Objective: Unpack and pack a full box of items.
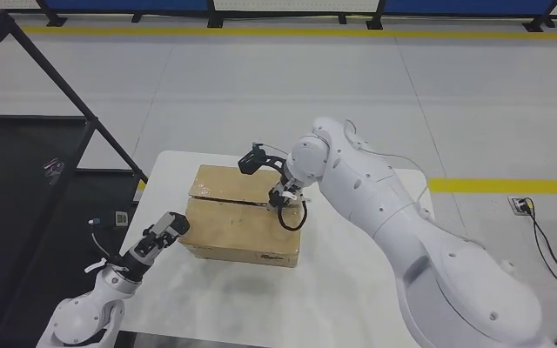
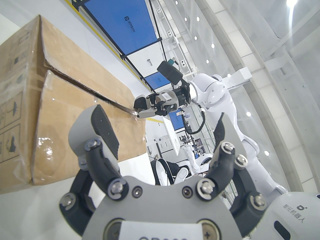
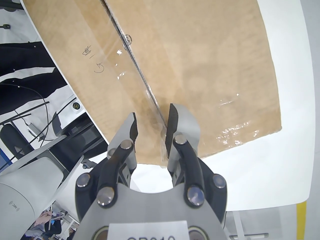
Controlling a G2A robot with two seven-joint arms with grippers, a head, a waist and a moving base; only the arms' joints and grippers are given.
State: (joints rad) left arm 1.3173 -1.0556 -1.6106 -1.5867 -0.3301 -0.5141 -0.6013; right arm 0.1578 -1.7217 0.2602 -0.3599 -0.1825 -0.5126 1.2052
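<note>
obstacle: closed box (image 1: 239, 222) mid table (image 1: 261, 296) | right gripper (image 3: 152, 119) over its seam | passable: front table strip

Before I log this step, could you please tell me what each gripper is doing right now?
Left gripper: open, empty, beside the box.
Right gripper: open, astride the box's top seam.

Lighting is bright and even, from overhead. In the left wrist view, round ceiling lamps (image 2: 291, 0) flare white. Clear tape (image 3: 235, 128) on the box (image 3: 200, 51) shows small glints. The white desk (image 3: 250, 181) is nearly washed out. Straight lines bow at the edges of both wrist views.
</note>
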